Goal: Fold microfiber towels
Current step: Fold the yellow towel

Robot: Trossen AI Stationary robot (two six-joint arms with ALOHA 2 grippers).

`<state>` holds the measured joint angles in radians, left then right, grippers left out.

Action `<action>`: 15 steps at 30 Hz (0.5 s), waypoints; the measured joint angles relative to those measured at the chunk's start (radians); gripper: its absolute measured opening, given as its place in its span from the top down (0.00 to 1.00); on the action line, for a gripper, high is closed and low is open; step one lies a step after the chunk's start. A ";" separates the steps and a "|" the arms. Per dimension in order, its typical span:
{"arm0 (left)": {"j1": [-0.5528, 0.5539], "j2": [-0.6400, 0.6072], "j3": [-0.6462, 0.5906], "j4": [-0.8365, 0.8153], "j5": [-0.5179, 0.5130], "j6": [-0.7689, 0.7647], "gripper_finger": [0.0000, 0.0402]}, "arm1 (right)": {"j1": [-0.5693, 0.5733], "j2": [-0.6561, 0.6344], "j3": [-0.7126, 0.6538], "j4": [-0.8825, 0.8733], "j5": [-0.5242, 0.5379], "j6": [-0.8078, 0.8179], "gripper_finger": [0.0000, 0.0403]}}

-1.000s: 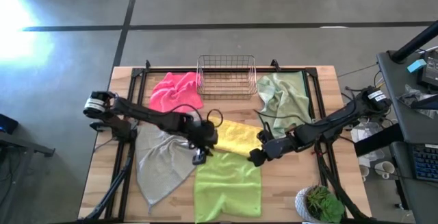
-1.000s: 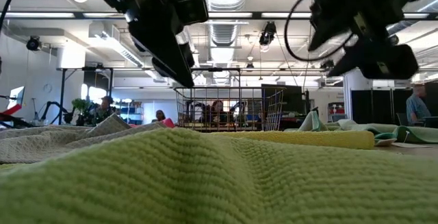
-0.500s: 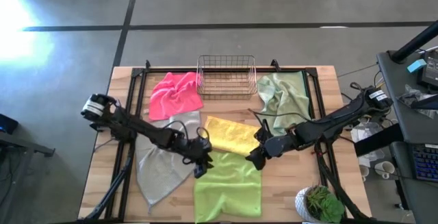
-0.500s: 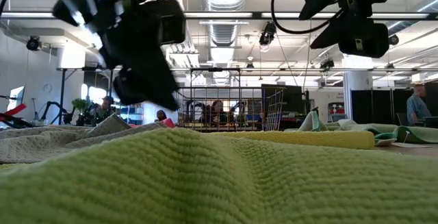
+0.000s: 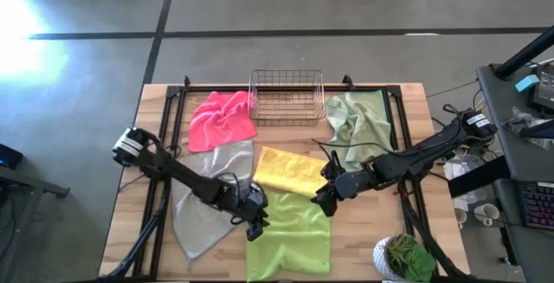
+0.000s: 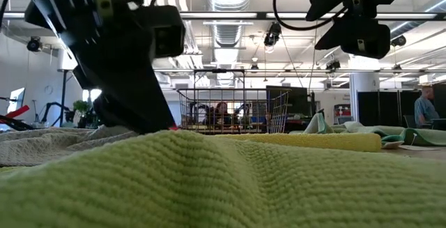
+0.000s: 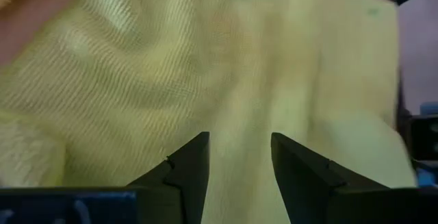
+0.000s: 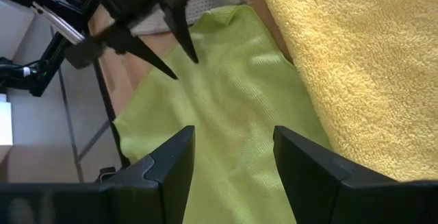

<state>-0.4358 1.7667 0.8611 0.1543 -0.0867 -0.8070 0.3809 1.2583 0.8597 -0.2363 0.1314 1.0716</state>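
Lime-green microfiber towel (image 5: 288,241), a soft ribbed cloth spread flat, lies at the near edge of the wooden slat table (image 5: 407,101), its long axis running from the near edge toward the far side. Both sets of jaws sit at its far corners: the left gripper (image 5: 255,225) at the far left corner, the right gripper (image 5: 318,200) at the far right one, so each arm has its own corner at hand but the left is clearly nearer. In the left wrist view the left jaws stand partly apart with only cloth weave beneath them and nothing pinched; the low view shows that arm (image 6: 118,61) reaching steeply down onto the towel. The right jaws stand partly open and empty well above the cloth, with that arm stretched from the table's right side. Just beyond lies the folded yellow terry towel (image 5: 292,170), touching the lime one's far edge. The crumpled light grey towel (image 5: 201,205) lies to the left under the left arm. Farther back sit the hot pink towel (image 5: 222,117), the copper wire basket (image 5: 286,97) and the pale sage green towel (image 5: 357,123).
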 joint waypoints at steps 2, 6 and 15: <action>0.000 0.032 0.022 0.003 0.000 0.000 0.65 | -0.001 0.000 0.000 0.000 0.000 -0.003 0.54; 0.000 0.074 0.042 0.001 0.016 -0.004 0.65 | -0.004 0.000 0.000 0.000 0.000 -0.013 0.54; -0.005 0.000 0.038 -0.302 0.086 -0.077 0.65 | -0.004 0.000 0.000 -0.006 0.000 -0.012 0.54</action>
<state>-0.4410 1.7671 0.8989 -0.1474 -0.0006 -0.8845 0.3767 1.2583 0.8593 -0.2419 0.1318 1.0595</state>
